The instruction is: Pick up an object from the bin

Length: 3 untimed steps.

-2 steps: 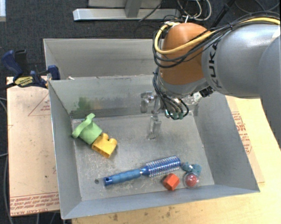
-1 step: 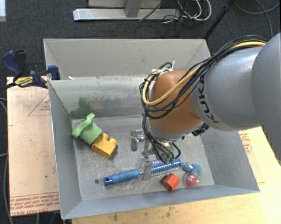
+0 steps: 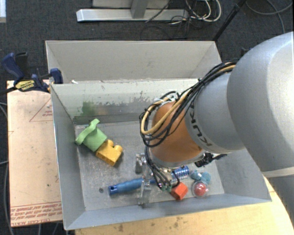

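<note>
Near the front wall of the bin (image 3: 66, 157), the gripper (image 3: 142, 184) hangs low, its fingers (image 3: 139, 164) spread either side of the middle of a blue tube-like piece (image 3: 123, 188) that lies flat, seemingly placed to close across its narrow width. An orange block (image 3: 179, 191) and a red ball (image 3: 200, 188) crowd close beside it, which probably explains gripping there

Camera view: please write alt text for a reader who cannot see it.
The arm's pincer hangs open around the middle of a blue peg near the grey bin's front wall. A green block and yellow block lie left; an orange block and red ball lie right.
</note>
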### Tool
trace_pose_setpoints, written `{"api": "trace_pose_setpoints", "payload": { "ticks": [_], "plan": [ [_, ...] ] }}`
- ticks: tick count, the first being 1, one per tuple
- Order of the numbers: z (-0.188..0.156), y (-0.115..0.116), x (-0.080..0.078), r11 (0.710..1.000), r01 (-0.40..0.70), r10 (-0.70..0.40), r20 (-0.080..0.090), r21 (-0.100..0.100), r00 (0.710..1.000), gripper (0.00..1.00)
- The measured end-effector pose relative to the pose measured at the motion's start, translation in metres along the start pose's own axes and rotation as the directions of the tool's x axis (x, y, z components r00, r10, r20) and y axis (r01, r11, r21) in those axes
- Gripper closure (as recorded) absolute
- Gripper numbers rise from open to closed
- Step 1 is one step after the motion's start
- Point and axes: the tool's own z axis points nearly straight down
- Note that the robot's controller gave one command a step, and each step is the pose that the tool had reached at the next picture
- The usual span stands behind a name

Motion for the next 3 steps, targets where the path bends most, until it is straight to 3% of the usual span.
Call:
{"api": "trace_pose_setpoints", "payload": {
  "ticks": [1,2,3],
  "plan": [
    [-0.003,0.000,-0.002,1.000,-0.002,0.002,0.005,-0.001,1.000,1.00],
    [-0.004,-0.001,-0.055,0.677,0.736,-0.736,0.008,0.004,0.677,1.00],
    [-0.239,-0.001,-0.024,0.644,0.765,-0.765,0.013,0.009,0.644,1.00]
  ]
}}
